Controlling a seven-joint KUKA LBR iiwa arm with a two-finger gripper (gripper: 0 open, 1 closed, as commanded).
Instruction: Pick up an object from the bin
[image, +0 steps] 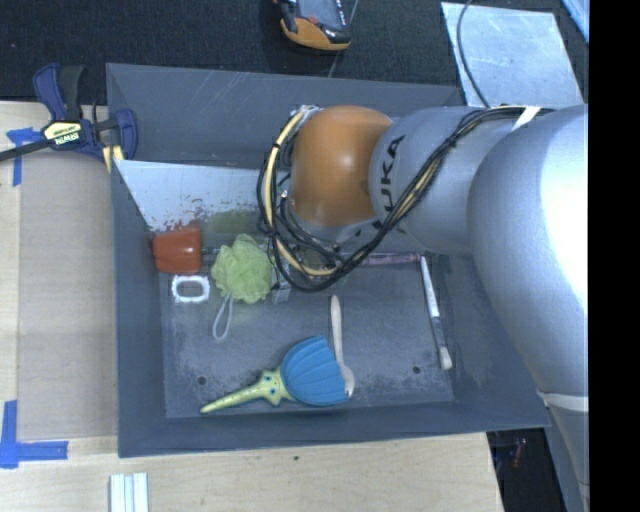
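Pincer: hidden under the orange wrist cover (335, 170); whether it was released or clenched could not be told.
Arm: the grey arm (480, 200) reached in from the right, its wrist low over the back-middle of the bin (140, 380).
Likely target: the green fluffy puff (243, 268), nearest the wrist, lay back-left, just beside a red-brown block (177, 250).
Nearby: a small white ring (190, 290) and the puff's cord loop (222, 320) lay in front of them.
Elsewhere: a blue fan-shaped brush (310, 372), a wooden stick (337, 325) and a pale rod (435, 310) lay apart.
Risk: the soft puff might compress and slip, or its cord might drag the ring.
Risk: the block might get nudged, being so close.
Surface: grey metal floor, scuffed and speckled, with reddish flecks on the back wall.
Room: dark surface beyond the bin.
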